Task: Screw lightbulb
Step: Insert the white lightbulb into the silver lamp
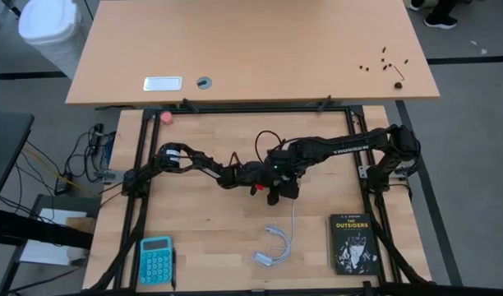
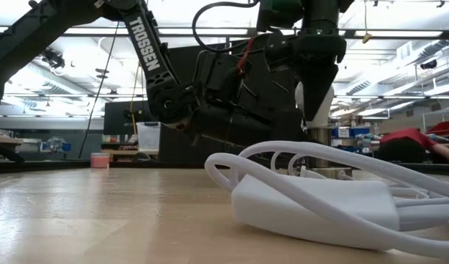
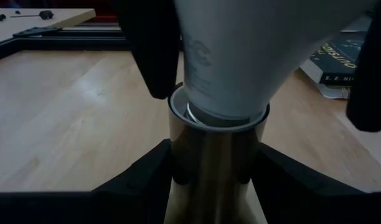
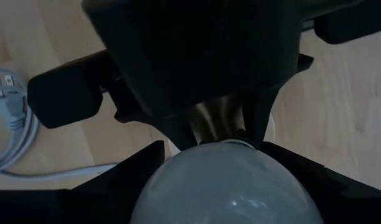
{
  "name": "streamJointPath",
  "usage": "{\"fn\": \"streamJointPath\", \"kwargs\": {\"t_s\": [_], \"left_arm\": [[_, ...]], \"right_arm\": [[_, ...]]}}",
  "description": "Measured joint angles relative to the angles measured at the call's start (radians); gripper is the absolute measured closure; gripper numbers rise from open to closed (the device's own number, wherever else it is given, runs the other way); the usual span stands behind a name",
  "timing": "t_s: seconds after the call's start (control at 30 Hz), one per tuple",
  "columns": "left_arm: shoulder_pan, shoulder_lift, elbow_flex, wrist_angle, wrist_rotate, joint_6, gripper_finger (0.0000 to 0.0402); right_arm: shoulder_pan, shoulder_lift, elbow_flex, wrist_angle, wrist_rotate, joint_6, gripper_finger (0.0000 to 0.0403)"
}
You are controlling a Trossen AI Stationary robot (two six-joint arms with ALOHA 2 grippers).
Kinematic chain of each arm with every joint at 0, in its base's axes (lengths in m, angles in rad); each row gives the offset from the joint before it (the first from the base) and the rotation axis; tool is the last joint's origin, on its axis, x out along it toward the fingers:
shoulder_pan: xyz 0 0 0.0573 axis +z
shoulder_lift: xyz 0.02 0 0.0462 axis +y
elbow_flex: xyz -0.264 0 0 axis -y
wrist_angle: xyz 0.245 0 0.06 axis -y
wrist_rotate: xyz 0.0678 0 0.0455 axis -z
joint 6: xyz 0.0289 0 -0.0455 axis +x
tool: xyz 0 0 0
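Lightbulb (image 3: 234, 56) stands base-down in the brass socket (image 3: 215, 162) at mid-table, its neck seated in the socket's rim. From the left, the left gripper (image 3: 212, 186) clamps the socket between narrow fingers. From the right, the right gripper (image 4: 231, 186) holds the bulb's globe from above. Nearer lies a coiled white cord (image 1: 274, 247), with a calculator (image 1: 155, 259) near-left and a book (image 1: 352, 243) near-right.
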Motion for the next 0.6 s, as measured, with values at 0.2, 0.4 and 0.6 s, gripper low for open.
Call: {"fn": "streamJointPath", "kwargs": {"t_s": [0.2,0.4,0.6], "left_arm": [[0.0,0.0,0.0,-0.002,0.002,-0.001,0.0198],[0.0,0.0,0.0,-0.005,0.001,-0.019,0.0198],[0.0,0.0,0.0,-0.005,-0.004,-0.021,0.0198]], "right_arm": [[-0.023,-0.006,-0.019,0.003,-0.028,-0.058,0.0134],[-0.063,-0.01,-0.022,0.007,-0.081,-0.089,0.0129],[-0.068,-0.01,-0.023,0.025,-0.085,-0.088,0.0132]]}}
